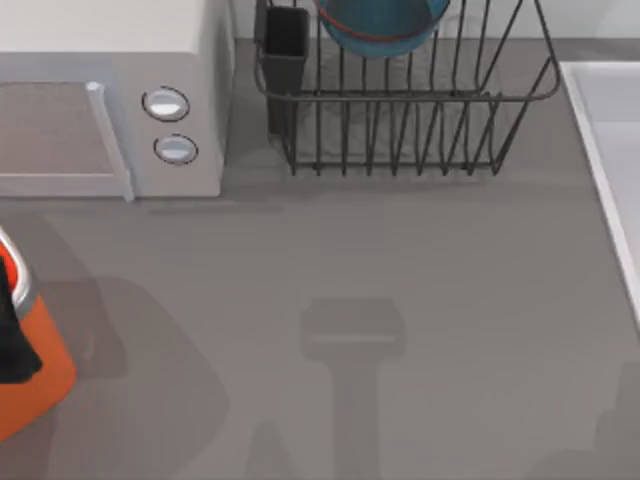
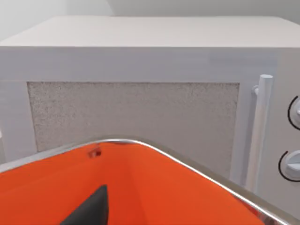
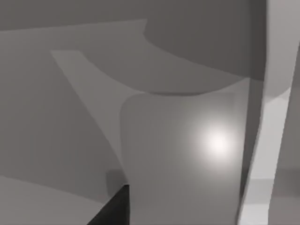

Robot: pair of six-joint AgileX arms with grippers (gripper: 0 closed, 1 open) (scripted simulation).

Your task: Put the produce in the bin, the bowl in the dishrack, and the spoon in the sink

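1. I see a grey table (image 1: 400, 260) with a white microwave (image 1: 110, 100) at its back left.
2. The teal bowl (image 1: 380, 25) sits inside the dishrack (image 1: 400, 110).
3. The orange bin (image 1: 30, 350) stands at the left edge, the sink (image 1: 610, 150) at the right.
4. My left gripper (image 2: 91, 208) is over the bin; I cannot tell how far it is open.
5. For my right gripper (image 3: 112, 208) I also cannot tell.

The teal-blue bowl (image 1: 380, 25) with its thin reddish-brown rim sits inside the dark wire dishrack (image 1: 410, 120) at the table's far side, beside the rack's black utensil cup (image 1: 286, 50). The orange bin (image 1: 35, 350), grey-rimmed, stands at the near left edge. The pale sink (image 1: 605, 150) lies along the right edge.
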